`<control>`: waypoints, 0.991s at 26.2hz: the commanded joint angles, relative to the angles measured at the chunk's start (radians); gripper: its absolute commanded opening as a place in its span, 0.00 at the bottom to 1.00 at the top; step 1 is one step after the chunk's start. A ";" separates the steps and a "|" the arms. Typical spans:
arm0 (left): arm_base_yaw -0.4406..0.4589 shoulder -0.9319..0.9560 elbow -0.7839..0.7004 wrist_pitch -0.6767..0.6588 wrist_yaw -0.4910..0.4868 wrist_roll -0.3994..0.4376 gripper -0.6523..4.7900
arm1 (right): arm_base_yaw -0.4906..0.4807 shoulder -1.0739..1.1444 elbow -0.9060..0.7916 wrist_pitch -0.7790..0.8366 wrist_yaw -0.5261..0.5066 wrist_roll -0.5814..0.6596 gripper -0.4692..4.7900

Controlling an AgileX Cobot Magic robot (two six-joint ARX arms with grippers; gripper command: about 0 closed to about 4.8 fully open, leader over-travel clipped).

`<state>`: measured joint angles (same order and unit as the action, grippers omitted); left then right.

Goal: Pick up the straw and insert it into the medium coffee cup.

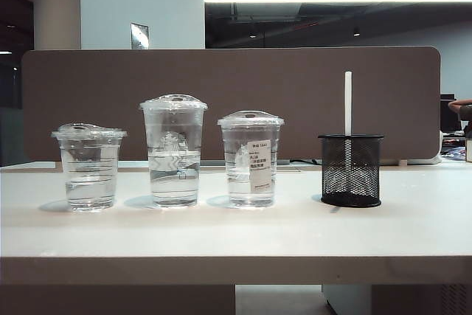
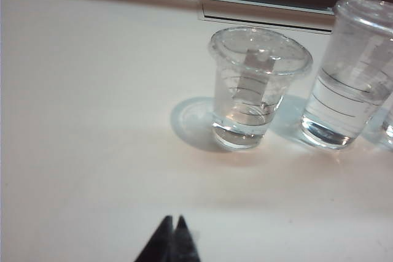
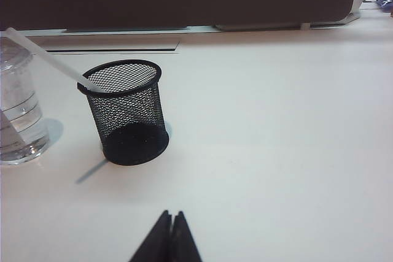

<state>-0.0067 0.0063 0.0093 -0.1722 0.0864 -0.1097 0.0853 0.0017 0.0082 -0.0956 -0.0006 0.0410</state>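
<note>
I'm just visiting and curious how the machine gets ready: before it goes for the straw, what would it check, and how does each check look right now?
1. Long thin white straw reachable: ok, it stands in the black mesh cup holder, sticking out above the rim.
2. Medium clear plastic cup with white label upright: ok, standing on the white table left of the holder.
3. Lid opening for the straw: cannot tell, domed lid too small to read.
4. Right gripper empty: ok, jaws shut on nothing, low over the table short of the holder.
5. Left gripper out of the way: ok, jaws shut, near the shortest cup.
</note>
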 commanded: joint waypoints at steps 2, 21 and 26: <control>-0.002 0.001 0.001 0.001 0.008 -0.047 0.11 | 0.001 -0.001 -0.005 0.001 0.006 0.038 0.13; -0.002 0.001 0.289 0.415 0.085 -0.538 0.11 | 0.002 0.003 0.369 -0.126 -0.055 0.332 0.08; -0.002 0.006 0.595 0.252 0.266 -0.377 0.11 | 0.002 0.029 0.640 -0.306 -0.198 0.233 0.08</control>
<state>-0.0067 0.0044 0.5480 0.2008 0.2829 -0.5827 0.0860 0.0147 0.6090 -0.3336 -0.1459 0.3210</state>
